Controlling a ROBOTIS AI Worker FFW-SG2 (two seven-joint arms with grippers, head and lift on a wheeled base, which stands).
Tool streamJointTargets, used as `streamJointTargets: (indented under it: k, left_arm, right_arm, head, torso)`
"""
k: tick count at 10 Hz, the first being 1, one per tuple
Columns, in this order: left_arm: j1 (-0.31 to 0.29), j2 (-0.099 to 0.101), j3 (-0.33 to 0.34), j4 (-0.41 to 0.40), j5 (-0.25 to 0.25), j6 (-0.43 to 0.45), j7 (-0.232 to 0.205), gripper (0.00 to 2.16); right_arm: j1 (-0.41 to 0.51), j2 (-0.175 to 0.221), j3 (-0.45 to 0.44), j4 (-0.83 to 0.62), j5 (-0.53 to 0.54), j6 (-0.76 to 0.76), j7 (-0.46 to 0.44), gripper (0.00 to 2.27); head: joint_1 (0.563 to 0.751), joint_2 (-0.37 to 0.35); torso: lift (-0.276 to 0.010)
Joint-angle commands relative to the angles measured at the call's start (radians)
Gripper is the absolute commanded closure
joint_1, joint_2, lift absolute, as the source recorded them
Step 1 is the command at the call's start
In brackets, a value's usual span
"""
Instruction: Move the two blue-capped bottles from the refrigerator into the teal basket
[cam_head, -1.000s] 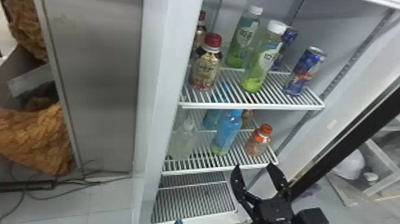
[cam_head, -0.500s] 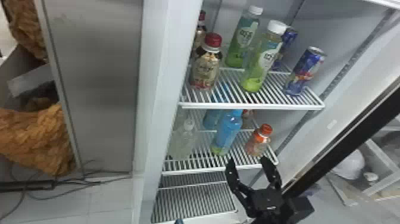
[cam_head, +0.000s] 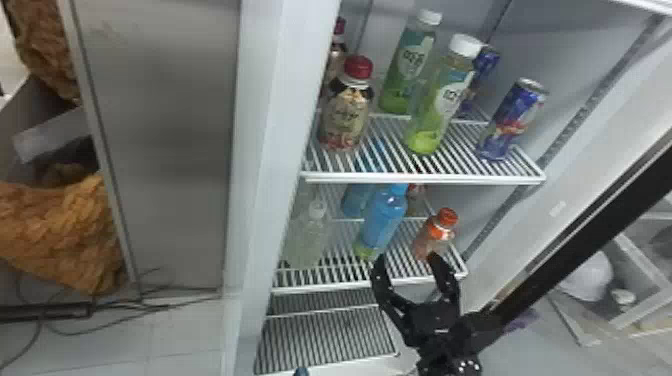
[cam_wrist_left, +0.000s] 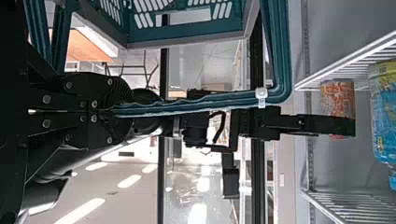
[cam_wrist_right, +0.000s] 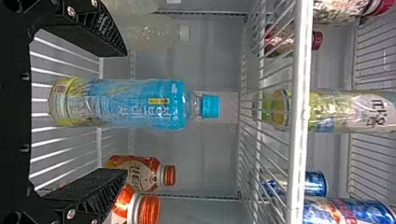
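White refrigerator: stood open beside a grey metal panel.
White wire upper shelf: held green bottles with white caps, a dark-labelled bottle with a red cap and a slim blue can.
Front blue-capped bottle: stood upright on the white wire middle shelf, between a pale clear bottle and a squat orange-capped bottle.
Rear blue-capped bottle: stood just behind, towards the left, partly hidden by the upper shelf.
Right gripper: was spread wide near the middle shelf's front edge, black fingers to either side of the front blue-capped bottle in the right wrist view.
Left gripper: was clamped on the handle of the teal slotted plastic basket.
Basket: hung by that handle, outside the refrigerator.
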Motion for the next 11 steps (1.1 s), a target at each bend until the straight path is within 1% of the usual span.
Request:
streamJointTargets:
  k: [1,5,7,11]
  left_arm:
    - [-0.002,0.000,-0.003,0.001,0.001,-0.001,0.001,1.14]
    - [-0.007,-0.001,-0.004,0.001,0.001,-0.004,-0.001,1.14]
    - [-0.007,0.000,-0.004,0.001,0.001,-0.006,0.001,1.14]
    - [-0.009,0.000,-0.006,0.001,0.003,-0.009,0.001,1.14]
  right_arm:
    - [-0.051,-0.003,0.003,0.057,0.000,-0.014,-0.001,0.13]
    - [-0.157,-0.006,0.003,0.152,0.017,-0.016,-0.007,0.13]
    - [-0.194,-0.009,0.009,0.189,0.020,-0.016,-0.012,0.13]
    - [-0.267,-0.030,0.069,0.253,-0.006,-0.014,-0.026,0.13]
  head:
    - [0.695,-0.350]
    - [0.695,-0.350]
    - [0.695,-0.350]
    - [0.695,-0.350]
  torso:
    - [-0.140]
    - [-0.140]
    - [-0.140]
    - [-0.140]
